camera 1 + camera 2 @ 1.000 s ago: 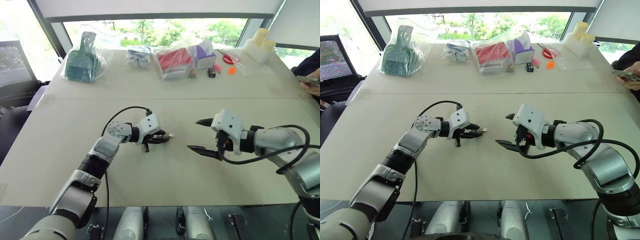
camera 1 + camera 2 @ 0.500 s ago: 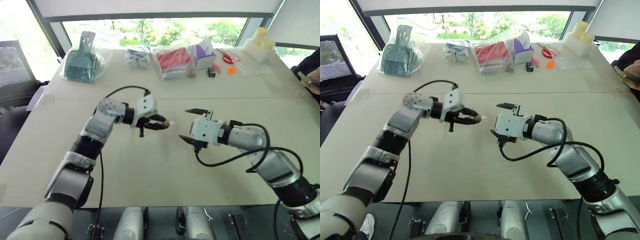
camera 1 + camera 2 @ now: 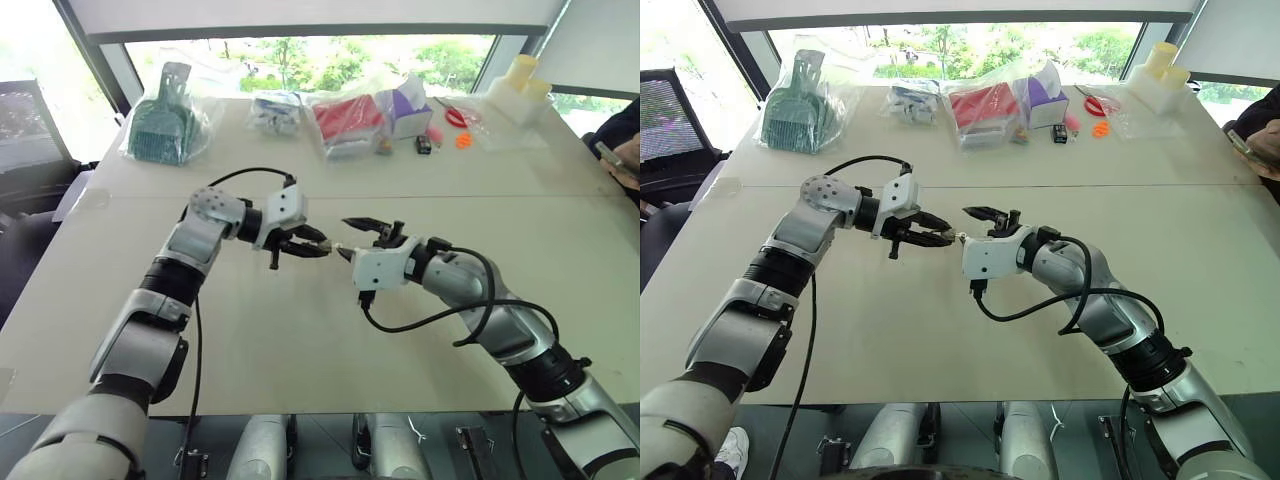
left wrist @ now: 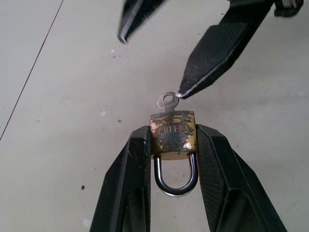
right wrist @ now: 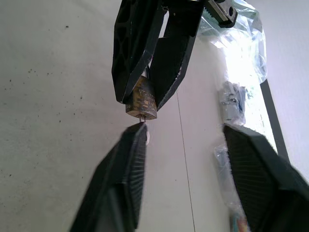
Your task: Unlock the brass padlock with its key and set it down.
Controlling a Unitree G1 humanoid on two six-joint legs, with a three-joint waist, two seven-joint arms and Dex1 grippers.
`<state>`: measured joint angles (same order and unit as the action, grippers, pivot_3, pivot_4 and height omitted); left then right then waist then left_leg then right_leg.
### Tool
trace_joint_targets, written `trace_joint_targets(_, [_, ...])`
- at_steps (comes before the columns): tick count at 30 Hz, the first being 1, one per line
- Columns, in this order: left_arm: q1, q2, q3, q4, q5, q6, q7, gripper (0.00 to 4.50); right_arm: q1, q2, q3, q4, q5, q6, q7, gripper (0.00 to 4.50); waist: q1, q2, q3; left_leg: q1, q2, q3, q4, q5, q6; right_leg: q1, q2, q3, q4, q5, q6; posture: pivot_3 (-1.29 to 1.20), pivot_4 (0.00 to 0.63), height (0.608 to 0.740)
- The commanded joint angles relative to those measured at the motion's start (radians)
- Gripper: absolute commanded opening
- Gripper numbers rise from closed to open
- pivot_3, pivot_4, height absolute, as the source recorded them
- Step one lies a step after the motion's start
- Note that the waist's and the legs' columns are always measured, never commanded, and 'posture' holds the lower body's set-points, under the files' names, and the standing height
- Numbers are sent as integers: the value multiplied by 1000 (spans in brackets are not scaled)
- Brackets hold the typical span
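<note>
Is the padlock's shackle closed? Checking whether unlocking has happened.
Yes: in the left wrist view both legs of the shackle sit inside the brass padlock.

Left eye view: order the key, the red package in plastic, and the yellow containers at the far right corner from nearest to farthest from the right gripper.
1. The key: right at the right gripper, sticking out of the brass padlock.
2. The red package: far side of the table, near the middle.
3. The yellow containers: far right corner.
</note>
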<state>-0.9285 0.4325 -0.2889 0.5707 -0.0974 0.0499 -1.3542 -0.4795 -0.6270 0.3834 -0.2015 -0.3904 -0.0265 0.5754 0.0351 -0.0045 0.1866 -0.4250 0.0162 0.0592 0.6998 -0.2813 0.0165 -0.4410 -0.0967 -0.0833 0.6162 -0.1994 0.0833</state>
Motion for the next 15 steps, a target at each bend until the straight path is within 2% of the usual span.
trace_joint_targets(1, [-27, 5, 25, -30, -13, -10, -13, 732, -25, 14, -14, -2, -17, -26, 6, 403, -1, 0, 0, 0, 0, 0, 0, 0, 0, 0, 0, 0, 0, 0, 0, 0, 150, 740])
trace_joint_targets(2, [-27, 6, 26, -34, -14, -7, -15, 732, -27, 18, -14, 1, -21, -29, 11, 33, -1, 0, 0, 0, 0, 0, 0, 0, 0, 0, 0, 0, 0, 0, 0, 0, 150, 740])
trace_joint_targets(8, [-26, 11, 25, -27, -3, -16, -14, 732, -14, 33, -42, -19, 23, -13, 66, 33, -1, 0, 0, 0, 0, 0, 0, 0, 0, 0, 0, 0, 0, 0, 0, 0, 150, 740])
trace_joint_targets(13, [-21, 17, 22, -17, 8, -34, -10, 732, -14, 13, -56, -38, -9, -16, 70, 2384, -1, 0, 0, 0, 0, 0, 0, 0, 0, 0, 0, 0, 0, 0, 0, 0, 150, 740])
trace_joint_targets(15, [-21, 17, 20, -14, 10, -39, -9, 732, -7, 9, -59, -51, -9, -18, 76, 2384, -1, 0, 0, 0, 0, 0, 0, 0, 0, 0, 0, 0, 0, 0, 0, 0, 150, 740])
